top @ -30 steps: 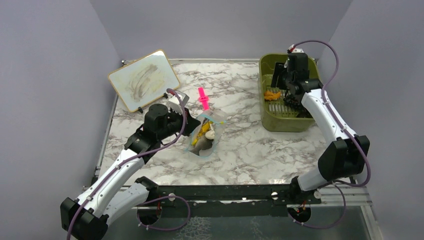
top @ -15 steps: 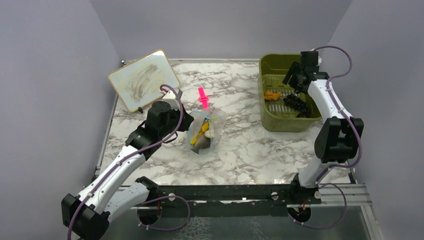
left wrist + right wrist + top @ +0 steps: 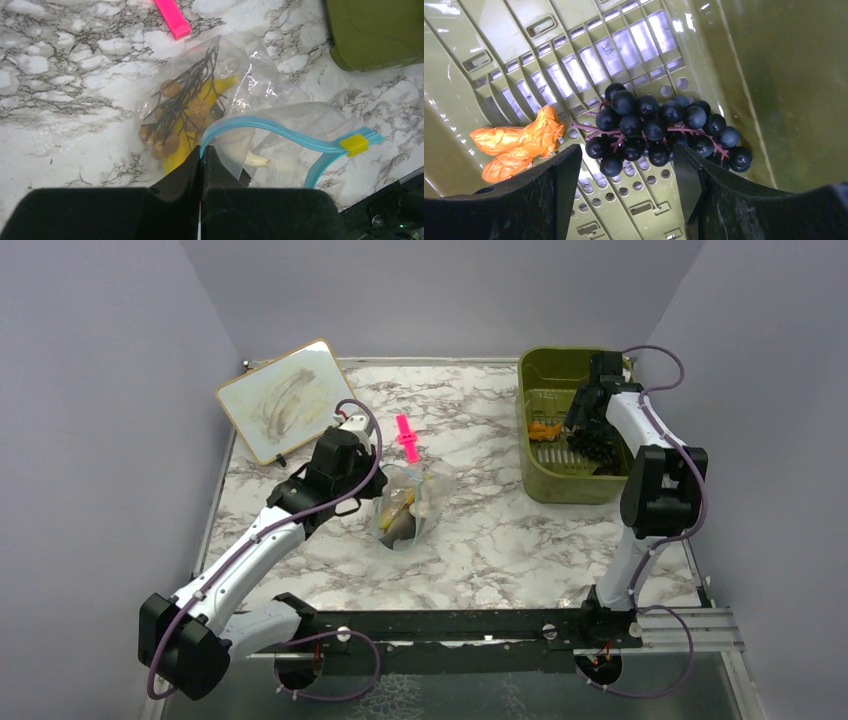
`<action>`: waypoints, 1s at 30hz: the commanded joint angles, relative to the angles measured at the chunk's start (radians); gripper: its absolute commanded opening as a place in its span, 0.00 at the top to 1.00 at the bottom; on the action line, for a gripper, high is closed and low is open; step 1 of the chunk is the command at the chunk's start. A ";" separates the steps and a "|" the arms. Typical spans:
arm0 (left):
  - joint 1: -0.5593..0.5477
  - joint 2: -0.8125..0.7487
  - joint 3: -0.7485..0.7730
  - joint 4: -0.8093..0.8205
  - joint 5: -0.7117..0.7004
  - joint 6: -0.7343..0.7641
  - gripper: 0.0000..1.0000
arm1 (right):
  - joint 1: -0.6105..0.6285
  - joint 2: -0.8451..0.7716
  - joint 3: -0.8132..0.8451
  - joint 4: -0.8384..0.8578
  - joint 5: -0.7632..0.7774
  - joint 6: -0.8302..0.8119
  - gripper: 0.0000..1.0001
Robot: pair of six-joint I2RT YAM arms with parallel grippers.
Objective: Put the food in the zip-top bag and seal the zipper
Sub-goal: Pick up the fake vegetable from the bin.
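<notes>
Tally on the counter (image 3: 480, 530): two arms, two pairs of fingers, one bag, one bin.

Between the right fingers (image 3: 549, 185) lies one dark grape bunch (image 3: 659, 130), and just left of them one orange piece (image 3: 519, 142), both in the single olive-green bin (image 3: 774, 75). At the left fingers (image 3: 220, 172) is one zip-top bag (image 3: 260, 75) with one blue zipper strip (image 3: 270, 127) and one yellow slider (image 3: 354, 144). Beyond them, in the bag, are one banana (image 3: 212, 90), one white piece (image 3: 257, 160) and five or six brownish balls (image 3: 198, 106), the exact number unclear through the plastic. Farther ahead lies one pink clip (image 3: 171, 19). One whiteboard (image 3: 288, 400) sits left of the left fingers.
</notes>
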 commanded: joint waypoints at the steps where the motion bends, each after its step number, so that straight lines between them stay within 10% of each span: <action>1: -0.001 0.022 0.075 -0.027 0.019 0.050 1.00 | -0.008 -0.008 0.009 0.036 -0.100 -0.050 0.34; 30: -0.001 0.033 0.107 -0.045 0.017 0.035 1.00 | -0.006 0.136 0.097 0.140 -0.320 0.098 0.59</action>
